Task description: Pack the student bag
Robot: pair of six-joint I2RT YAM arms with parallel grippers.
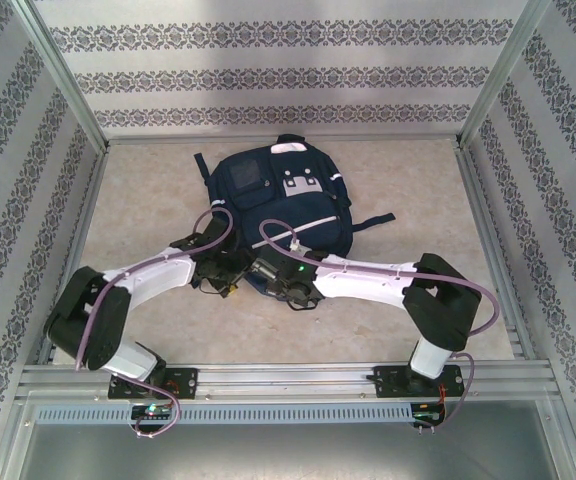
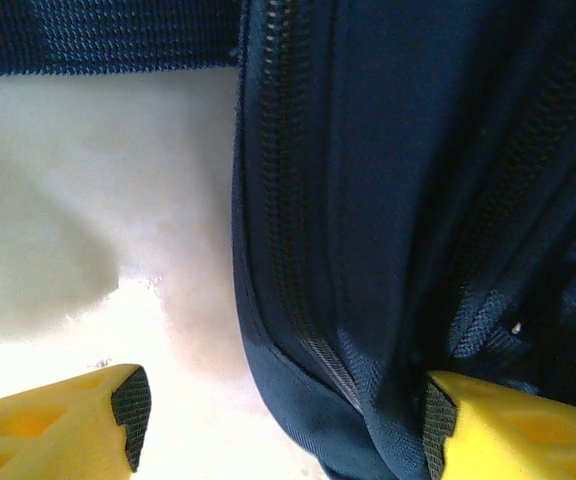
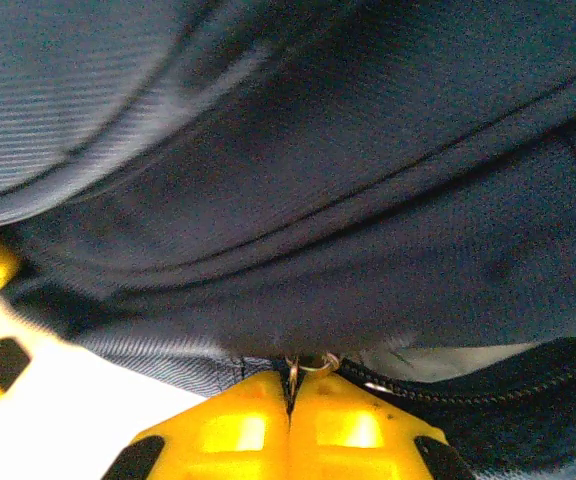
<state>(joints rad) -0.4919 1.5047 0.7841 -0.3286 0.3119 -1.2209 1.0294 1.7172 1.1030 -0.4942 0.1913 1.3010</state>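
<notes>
The student bag (image 1: pixel 278 195), navy blue with white stripes and grey patches, lies on the table's middle with both arms at its near edge. My left gripper (image 1: pixel 230 272) is open. In the left wrist view its yellow fingers (image 2: pixel 286 415) stand wide on either side of the student bag's (image 2: pixel 418 200) rounded edge and a closed zipper track (image 2: pixel 288 200); the right finger touches the fabric. My right gripper (image 1: pixel 271 270) is shut. Up close, the right gripper (image 3: pixel 290 395) pinches a small metal zipper pull (image 3: pixel 303 368) at the student bag's (image 3: pixel 318 200) seam.
Dark straps trail from the bag to the right (image 1: pixel 373 222) and to the back left (image 1: pixel 200 170). The beige table (image 1: pixel 148 200) is walled by patterned panels on three sides, with aluminium rails (image 1: pixel 298 380) along the near edge. Free tabletop lies left and right of the bag.
</notes>
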